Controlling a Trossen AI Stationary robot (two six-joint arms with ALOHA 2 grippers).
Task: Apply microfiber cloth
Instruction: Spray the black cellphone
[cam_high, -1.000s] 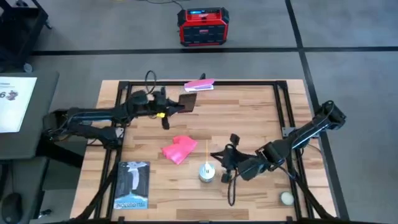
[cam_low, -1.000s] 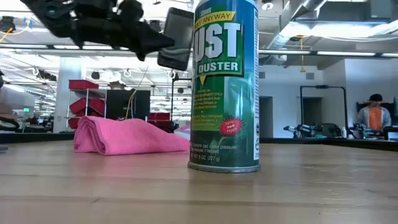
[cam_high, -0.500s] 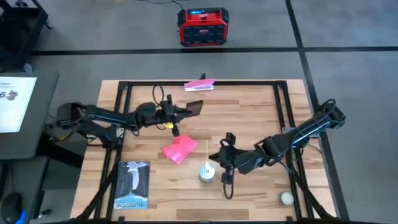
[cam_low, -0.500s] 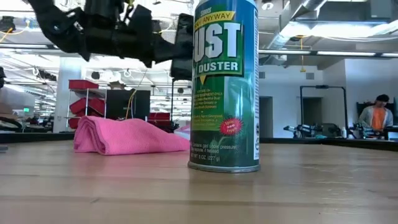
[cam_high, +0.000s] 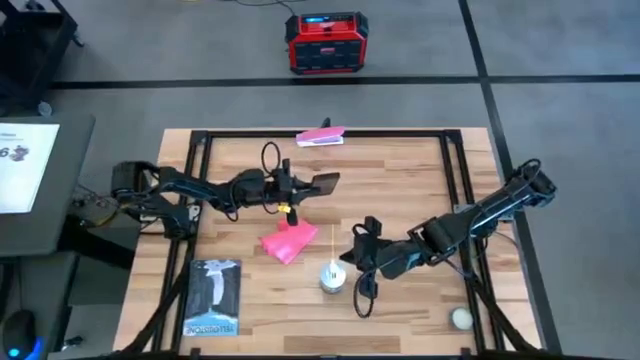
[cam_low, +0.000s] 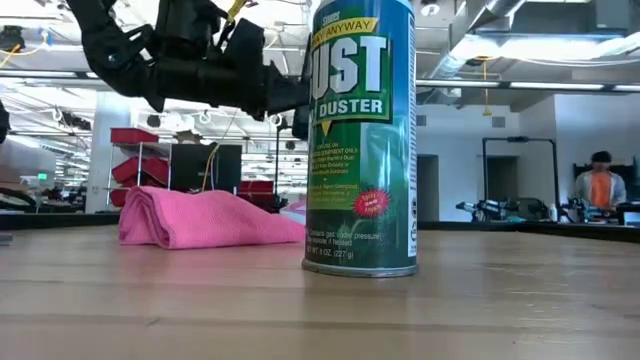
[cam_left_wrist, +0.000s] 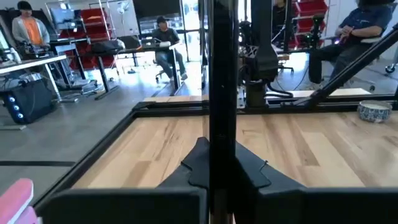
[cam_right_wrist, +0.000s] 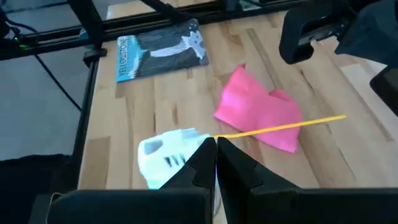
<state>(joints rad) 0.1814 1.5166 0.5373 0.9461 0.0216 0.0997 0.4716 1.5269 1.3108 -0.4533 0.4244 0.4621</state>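
1. The left arm reaches in from the table's left edge, stretched almost straight toward the middle and held well above the surface.
2. The left gripper hangs over the table's centre, its fingers clamped on a black phone that shows edge-on between them.
3. The right arm comes in from the right edge, bent at the elbow, angling toward the front-centre.
4. The right gripper sits high there; its fingers appear pressed together, with nothing between them.
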